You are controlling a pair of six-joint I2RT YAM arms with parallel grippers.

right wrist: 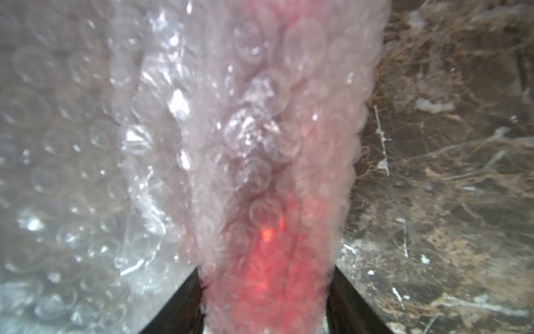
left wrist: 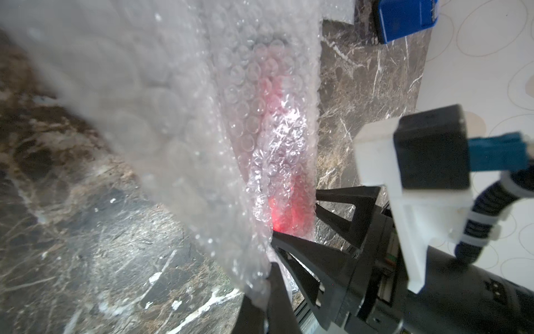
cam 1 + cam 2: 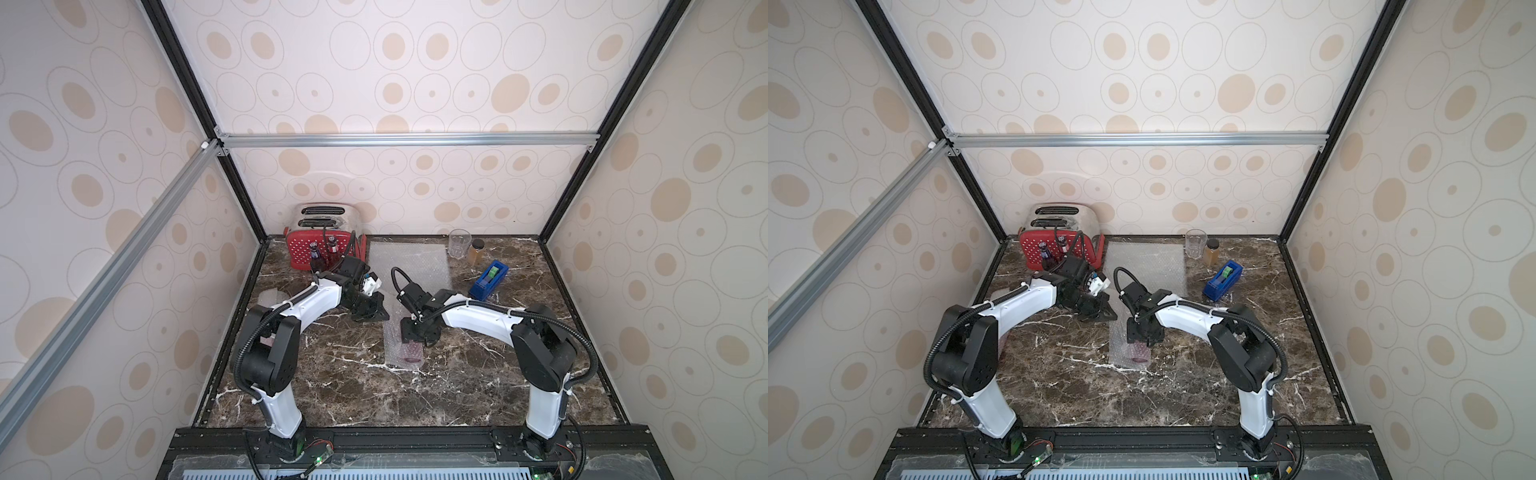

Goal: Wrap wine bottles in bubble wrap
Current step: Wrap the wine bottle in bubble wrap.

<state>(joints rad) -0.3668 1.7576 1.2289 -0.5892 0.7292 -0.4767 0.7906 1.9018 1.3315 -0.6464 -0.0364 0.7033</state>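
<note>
Right gripper [image 1: 267,267] straddles bubble wrap [image 1: 144,144] (red-filled wine bottle [image 1: 268,248] inside).

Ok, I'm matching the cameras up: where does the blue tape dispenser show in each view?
Top view: blue tape dispenser, right of centre.
Top view: same spot, slightly nearer centre.
Left wrist: cropped at the edge, past the bubble wrap.
Right wrist: not in it.
Shared landmark: the wrapped bottle, in all four.
</note>
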